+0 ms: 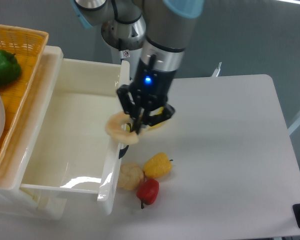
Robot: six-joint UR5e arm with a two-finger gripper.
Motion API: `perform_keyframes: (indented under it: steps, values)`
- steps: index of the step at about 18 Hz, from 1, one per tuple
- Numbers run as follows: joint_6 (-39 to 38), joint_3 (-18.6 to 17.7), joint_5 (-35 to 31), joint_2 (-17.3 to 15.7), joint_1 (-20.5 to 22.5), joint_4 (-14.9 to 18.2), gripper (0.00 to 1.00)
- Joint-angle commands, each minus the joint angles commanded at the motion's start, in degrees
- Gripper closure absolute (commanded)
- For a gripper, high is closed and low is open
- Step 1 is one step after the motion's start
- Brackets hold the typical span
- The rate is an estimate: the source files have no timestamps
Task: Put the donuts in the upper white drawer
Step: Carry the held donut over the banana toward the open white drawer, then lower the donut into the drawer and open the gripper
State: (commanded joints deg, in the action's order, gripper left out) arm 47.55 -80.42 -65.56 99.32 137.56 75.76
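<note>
The donut [120, 130], a pale cream ring with toasted edges, hangs in the air over the front wall of the upper white drawer [75, 130], just above the black handle. My gripper [138, 125] is shut on the donut's right side, fingers pointing down. The drawer stands pulled open, and its inside shows nothing but white plastic.
A yellow pepper [157, 165], a red pepper [148, 191] and a pale round pastry [129, 176] lie on the table right of the drawer front. A banana [158, 123] is mostly hidden behind my gripper. An orange basket [20, 55] with a green pepper [3, 67] stands at far left.
</note>
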Motion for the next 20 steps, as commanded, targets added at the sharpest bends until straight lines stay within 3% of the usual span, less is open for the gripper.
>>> perform_keyframes:
  steps: [4, 6, 11, 12, 14, 15, 16, 20]
  values:
    - [0.2, -2.2, -0.4, -0.1, -2.0, -0.1, 1.00]
    - [0.3, -3.0, -0.5, 0.1, -3.0, -0.3, 0.92]
    - [0.6, -3.2, -0.4, 0.6, -4.4, -0.1, 0.56]
    - [0.5, -3.3, -0.4, 0.6, -4.4, -0.1, 0.46]
    - [0.4, -3.9, -0.5, 0.4, -4.4, -0.2, 0.12]
    - [0.4, -3.9, -0.5, 0.4, -4.4, -0.1, 0.05]
    - [0.4, -3.9, -0.5, 0.4, -4.4, -0.1, 0.00]
    - [0.2, -3.9, -0.6, 0.2, -4.0, -0.1, 0.00]
